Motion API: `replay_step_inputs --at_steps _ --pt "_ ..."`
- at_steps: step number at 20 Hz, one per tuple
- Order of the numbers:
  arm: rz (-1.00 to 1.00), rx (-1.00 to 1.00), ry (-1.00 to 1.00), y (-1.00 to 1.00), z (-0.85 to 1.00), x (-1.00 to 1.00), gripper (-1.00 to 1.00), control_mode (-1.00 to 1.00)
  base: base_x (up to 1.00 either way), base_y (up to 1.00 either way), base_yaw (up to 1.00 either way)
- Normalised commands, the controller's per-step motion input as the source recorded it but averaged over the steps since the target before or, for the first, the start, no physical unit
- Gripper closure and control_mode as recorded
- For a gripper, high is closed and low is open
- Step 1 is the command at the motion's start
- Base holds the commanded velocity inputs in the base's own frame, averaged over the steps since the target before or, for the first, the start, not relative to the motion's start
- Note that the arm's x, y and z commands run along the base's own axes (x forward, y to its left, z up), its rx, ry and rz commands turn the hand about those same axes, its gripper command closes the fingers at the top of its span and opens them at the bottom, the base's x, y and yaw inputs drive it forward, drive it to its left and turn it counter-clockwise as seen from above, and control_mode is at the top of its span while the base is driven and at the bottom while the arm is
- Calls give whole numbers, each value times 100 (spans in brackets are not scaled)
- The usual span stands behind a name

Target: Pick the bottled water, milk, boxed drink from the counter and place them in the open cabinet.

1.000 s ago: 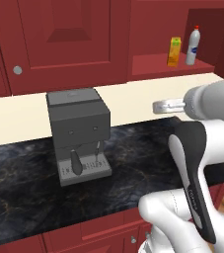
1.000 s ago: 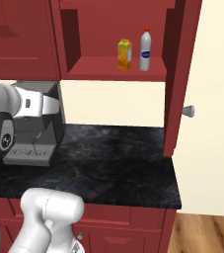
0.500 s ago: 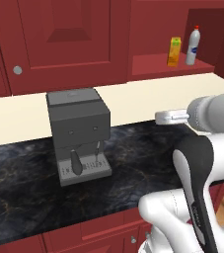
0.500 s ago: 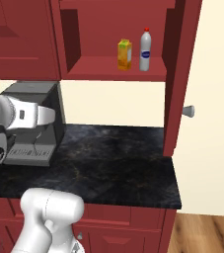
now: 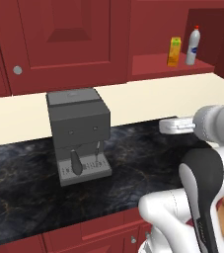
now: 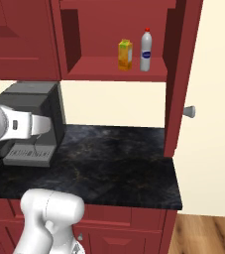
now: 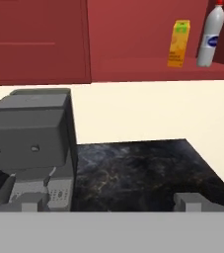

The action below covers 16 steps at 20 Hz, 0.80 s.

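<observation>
Open cabinet [image 6: 109, 69]: dark red wall recess, one shelf. On the shelf: boxed drink [image 6: 125, 54], orange-yellow, upright; bottled water [image 6: 145, 50], red cap, blue label, upright, just beside the box on its right, apart from it. Worktop [image 6: 114, 163]: black marbled stone; grey coffee machine [image 5: 79, 134] at its left. Tool [image 7: 111, 203]: fingertips spread wide, released, grasping nothing, above the worktop beside the coffee machine.

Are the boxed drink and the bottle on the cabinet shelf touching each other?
Apart. The right base view shows red cabinet back between the boxed drink and the bottle; the hand view shows the same gap.
</observation>
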Motion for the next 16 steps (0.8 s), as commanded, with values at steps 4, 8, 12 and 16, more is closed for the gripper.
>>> replay_step_inputs --at_steps 4,8,12,16 --pt "0 0 0 0 0 -5 -100 100 -10 0 0" --pt "0 0 0 0 0 0 -100 100 -47 0 0" --pt "0 0 0 0 0 0 -100 100 -95 -1 -11" --pt "0 0 0 0 0 0 -100 100 -93 -1 -30"
